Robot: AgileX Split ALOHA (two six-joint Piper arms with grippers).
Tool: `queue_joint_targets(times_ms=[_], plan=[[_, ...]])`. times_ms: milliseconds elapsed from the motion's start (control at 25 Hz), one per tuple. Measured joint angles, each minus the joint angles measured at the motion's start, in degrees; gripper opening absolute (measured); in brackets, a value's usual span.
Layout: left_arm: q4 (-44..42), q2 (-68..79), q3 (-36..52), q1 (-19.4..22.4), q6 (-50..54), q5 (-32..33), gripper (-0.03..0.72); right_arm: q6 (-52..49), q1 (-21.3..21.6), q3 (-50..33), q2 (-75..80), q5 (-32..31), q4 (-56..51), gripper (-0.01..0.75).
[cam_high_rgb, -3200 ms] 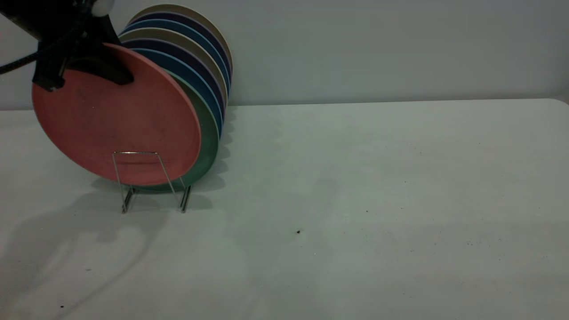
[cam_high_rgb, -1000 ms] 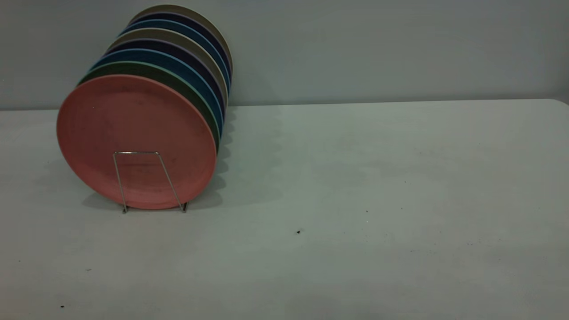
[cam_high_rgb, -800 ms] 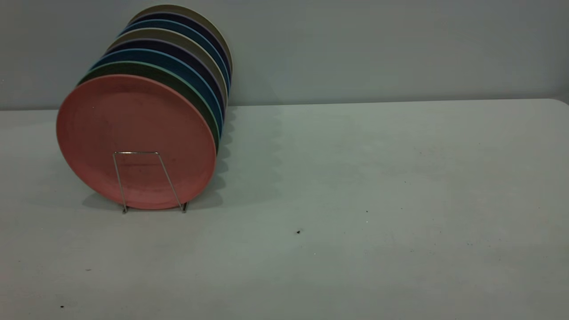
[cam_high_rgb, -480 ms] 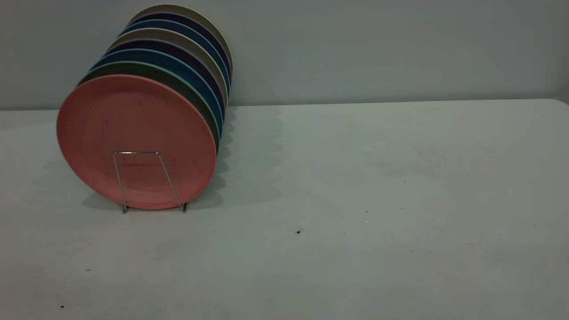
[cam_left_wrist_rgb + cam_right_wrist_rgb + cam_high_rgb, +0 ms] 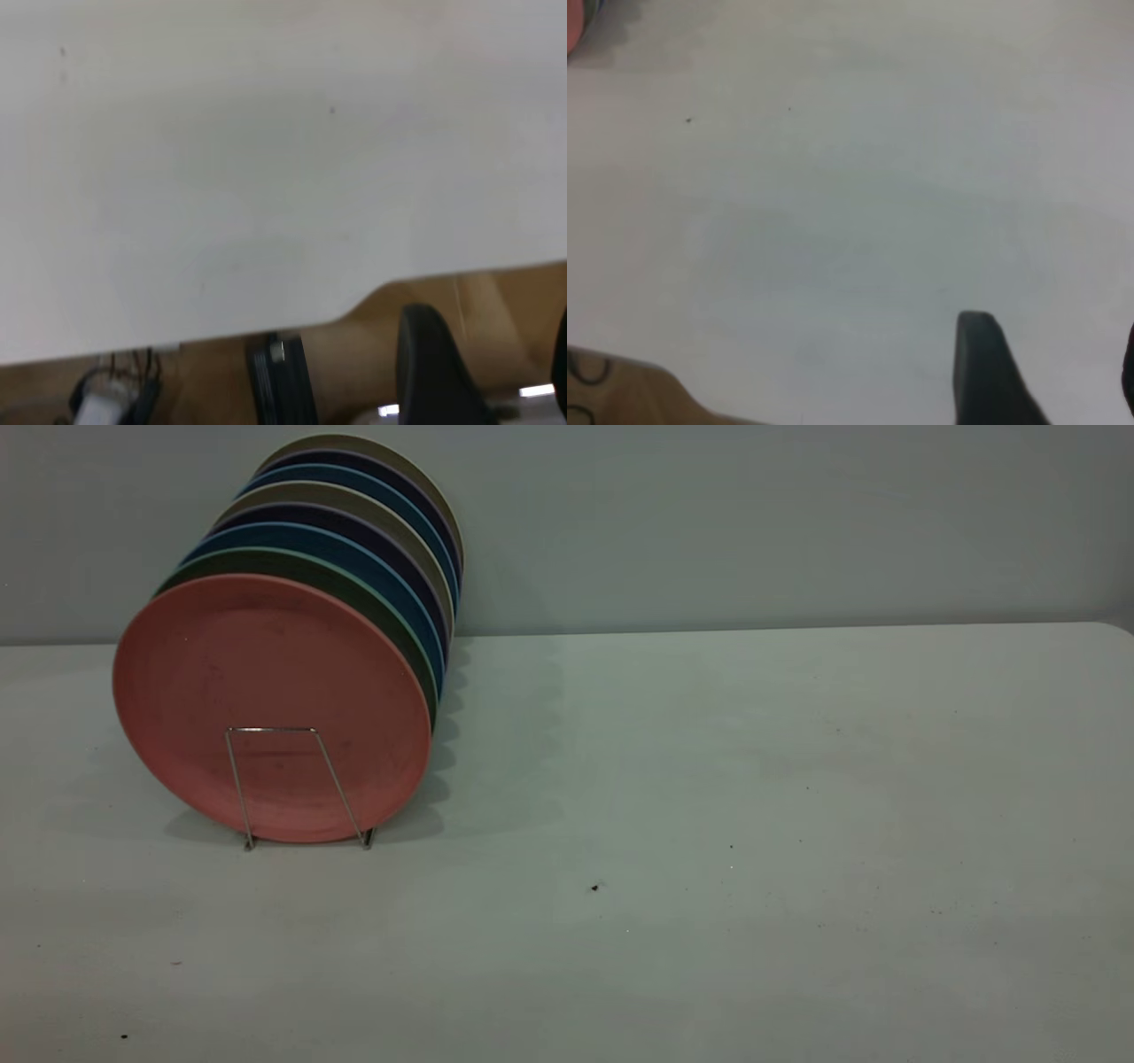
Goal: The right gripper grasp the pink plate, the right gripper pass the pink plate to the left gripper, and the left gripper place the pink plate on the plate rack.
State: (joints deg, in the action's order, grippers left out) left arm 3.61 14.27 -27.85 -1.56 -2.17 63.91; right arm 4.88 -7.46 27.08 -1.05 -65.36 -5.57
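Note:
The pink plate (image 5: pixel 270 704) stands on edge in the front slot of the plate rack (image 5: pixel 297 784), leaning against a teal-green plate behind it. No gripper touches it, and neither arm shows in the exterior view. In the left wrist view my left gripper (image 5: pixel 492 315) is open and empty, hanging over the table's rounded edge and the brown floor beyond. In the right wrist view my right gripper (image 5: pixel 1052 324) is open and empty above bare table, and a sliver of the pink plate (image 5: pixel 572 35) shows at the corner.
Several more plates, among them a teal-green one (image 5: pixel 390 615), blue, dark purple and beige ones, stand in the rack behind the pink one. The white table (image 5: pixel 709 824) stretches to the right of the rack, with a grey wall behind.
3.2 s ago the left gripper held the pink plate by its top edge above the rack. Now the plate stands lower in the rack and the gripper has left the exterior view.

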Motion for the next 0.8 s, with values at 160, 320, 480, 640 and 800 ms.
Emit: queue_joint_targets(times_ms=[160, 320, 480, 640, 800], plan=[[0.0, -3.4, 0.0, 0.0, 0.0, 0.0, 0.356, 0.0, 0.0, 0.0, 0.0, 0.0, 0.0, 0.385], [0.0, -5.8, 0.0, 0.0, 0.1, 0.1, 0.356, 0.0, 0.1, 0.0, 0.0, 0.0, -0.1, 0.385], [0.0, -6.5, 0.0, 0.0, 0.1, 0.2, 0.356, 0.0, 0.3, 0.0, 0.0, 0.0, -0.2, 0.385], [0.0, -6.5, 0.0, 0.0, 0.1, 0.2, 0.356, 0.0, 0.7, 0.0, 0.0, 0.0, -0.3, 0.385], [0.0, -8.4, 0.0, 0.0, 0.1, 0.2, 0.356, 0.0, 2.2, 0.0, 0.0, 0.0, -0.3, 0.385]])
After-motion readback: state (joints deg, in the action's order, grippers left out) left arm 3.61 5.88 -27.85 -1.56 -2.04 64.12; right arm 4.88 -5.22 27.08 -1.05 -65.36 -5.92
